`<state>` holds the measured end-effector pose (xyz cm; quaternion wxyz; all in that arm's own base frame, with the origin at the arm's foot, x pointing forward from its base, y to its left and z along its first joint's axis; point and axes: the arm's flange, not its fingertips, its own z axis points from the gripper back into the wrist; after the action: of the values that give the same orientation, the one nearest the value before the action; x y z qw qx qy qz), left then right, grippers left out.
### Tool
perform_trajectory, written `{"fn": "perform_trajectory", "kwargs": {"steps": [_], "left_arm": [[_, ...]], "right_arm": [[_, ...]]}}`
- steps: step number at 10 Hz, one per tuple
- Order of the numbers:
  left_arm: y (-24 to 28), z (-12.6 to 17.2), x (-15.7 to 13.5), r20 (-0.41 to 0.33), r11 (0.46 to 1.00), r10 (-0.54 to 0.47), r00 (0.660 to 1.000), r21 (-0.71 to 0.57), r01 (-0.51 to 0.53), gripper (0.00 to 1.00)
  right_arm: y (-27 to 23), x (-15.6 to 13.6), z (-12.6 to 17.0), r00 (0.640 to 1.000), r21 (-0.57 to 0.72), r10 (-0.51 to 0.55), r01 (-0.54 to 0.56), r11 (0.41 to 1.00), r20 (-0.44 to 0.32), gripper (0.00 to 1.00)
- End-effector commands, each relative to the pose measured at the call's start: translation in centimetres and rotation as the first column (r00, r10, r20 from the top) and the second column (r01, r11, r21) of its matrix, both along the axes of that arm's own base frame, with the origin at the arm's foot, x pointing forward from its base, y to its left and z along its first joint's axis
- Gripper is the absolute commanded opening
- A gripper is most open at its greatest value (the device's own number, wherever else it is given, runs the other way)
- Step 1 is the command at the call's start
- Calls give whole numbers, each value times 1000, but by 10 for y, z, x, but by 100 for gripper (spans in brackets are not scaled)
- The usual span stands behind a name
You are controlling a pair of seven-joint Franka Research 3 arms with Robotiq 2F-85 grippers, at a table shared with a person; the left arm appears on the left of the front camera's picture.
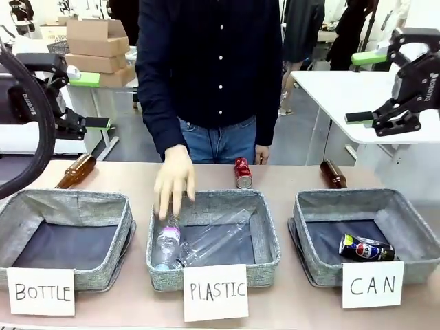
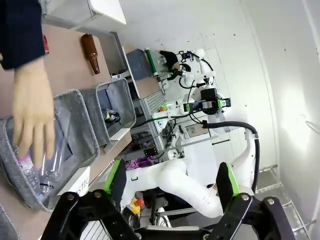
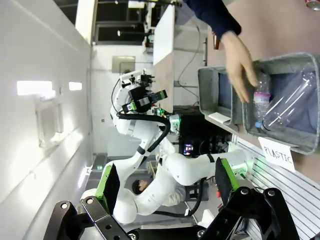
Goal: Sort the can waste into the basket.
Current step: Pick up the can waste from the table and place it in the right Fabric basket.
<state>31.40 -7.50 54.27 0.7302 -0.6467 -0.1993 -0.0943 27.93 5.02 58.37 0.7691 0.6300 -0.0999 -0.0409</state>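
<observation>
**Q:** Where is the can waste found?

**A:** The black can (image 1: 366, 248) is seen lying in the CAN basket (image 1: 316, 269). The red can (image 1: 243, 172) is lying on the table (image 1: 282, 302), behind the PLASTIC basket (image 1: 206, 275).

**Q:** How is it best taken?

**A:** Both the left gripper (image 1: 93, 100) and the right gripper (image 1: 361, 88) are held raised, spread and empty. The red can is probably best clasped across its sides from above. The brown bottle (image 1: 333, 174) and the person's hand (image 1: 175, 180) on a clear bottle (image 1: 167, 242) should be avoided.

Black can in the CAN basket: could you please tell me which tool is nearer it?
Right. The right tool hangs open high on the same side as the black can in the CAN basket; the left tool is raised at the opposite side.
</observation>
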Motion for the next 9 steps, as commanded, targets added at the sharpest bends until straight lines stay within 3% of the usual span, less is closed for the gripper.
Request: {"fn": "perform_trajectory", "kwargs": {"steps": [1,3,4,5,6,8,9], "left_arm": [[2,4,0,-7,1000,14,1000,-24,-14,94],[2,4,0,-7,1000,14,1000,-24,-14,94],[2,4,0,-7,1000,14,1000,-24,-14,94],[2,4,0,-7,1000,14,1000,-24,-14,94],[2,4,0,-7,1000,14,1000,-24,-14,94],[2,4,0,-7,1000,14,1000,-24,-14,94],[2,4,0,-7,1000,14,1000,-24,-14,94]], "right_arm": [[-2,-2,-1,1000,4,14,-14,1000,-1,100],[0,0,0,1000,0,0,0,1000,0,100],[14,11,9,990,-294,-141,127,947,-27,100],[55,38,15,988,-532,-146,145,834,42,100],[92,83,7,964,-767,-235,245,593,126,100],[125,133,-13,968,-900,-194,221,376,156,100],[134,136,-17,963,-918,-187,247,311,196,100]]}}
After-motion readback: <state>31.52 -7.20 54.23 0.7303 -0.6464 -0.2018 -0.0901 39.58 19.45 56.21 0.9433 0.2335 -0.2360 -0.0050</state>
